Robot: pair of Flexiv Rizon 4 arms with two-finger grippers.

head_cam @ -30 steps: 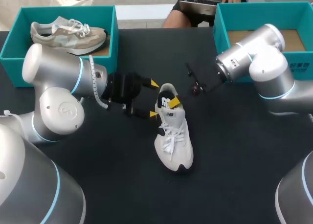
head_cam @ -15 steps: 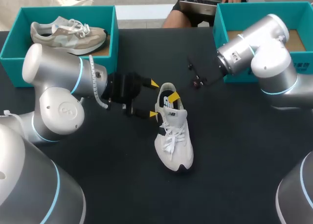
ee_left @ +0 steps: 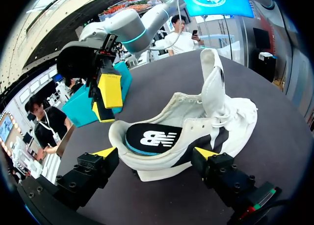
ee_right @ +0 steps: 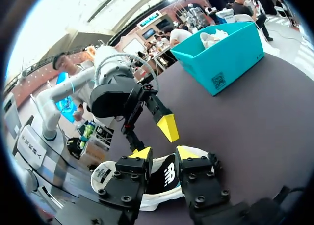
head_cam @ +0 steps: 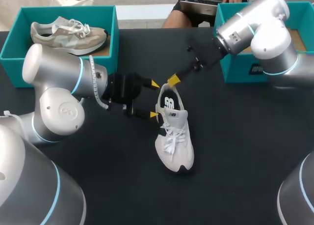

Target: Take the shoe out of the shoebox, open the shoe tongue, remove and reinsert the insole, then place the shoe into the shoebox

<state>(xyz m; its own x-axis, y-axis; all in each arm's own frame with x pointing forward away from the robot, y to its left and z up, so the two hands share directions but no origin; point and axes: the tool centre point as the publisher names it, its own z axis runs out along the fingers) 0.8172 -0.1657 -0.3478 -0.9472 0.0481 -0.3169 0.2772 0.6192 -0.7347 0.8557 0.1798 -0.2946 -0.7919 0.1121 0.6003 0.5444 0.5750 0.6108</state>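
Note:
A white shoe [head_cam: 174, 136] lies on the black table [head_cam: 235, 151], toe toward me, tongue [ee_left: 214, 80] standing up. Its black insole [head_cam: 169, 103] with a white logo sits in the heel opening, also visible in the left wrist view as the insole [ee_left: 153, 138]. My left gripper [head_cam: 155, 99] is open, its fingers both on one side of the shoe near the heel; from its own wrist the left gripper [ee_left: 156, 154] faces the side of the shoe [ee_left: 196, 131]. My right gripper [head_cam: 172, 79] hangs above and behind the heel, slightly open and empty. Under the right gripper [ee_right: 165, 154] the insole [ee_right: 169, 175] shows.
A teal shoebox [head_cam: 114, 38] at the back left holds a beige shoe [head_cam: 68, 33]. A second teal shoebox [head_cam: 235, 70] stands at the back right, partly behind my right arm [head_cam: 260, 33].
My right gripper has lifted off the shoe's heel opening, moved up and back, and its fingers have parted a little. The left arm and the shoe have stayed put.

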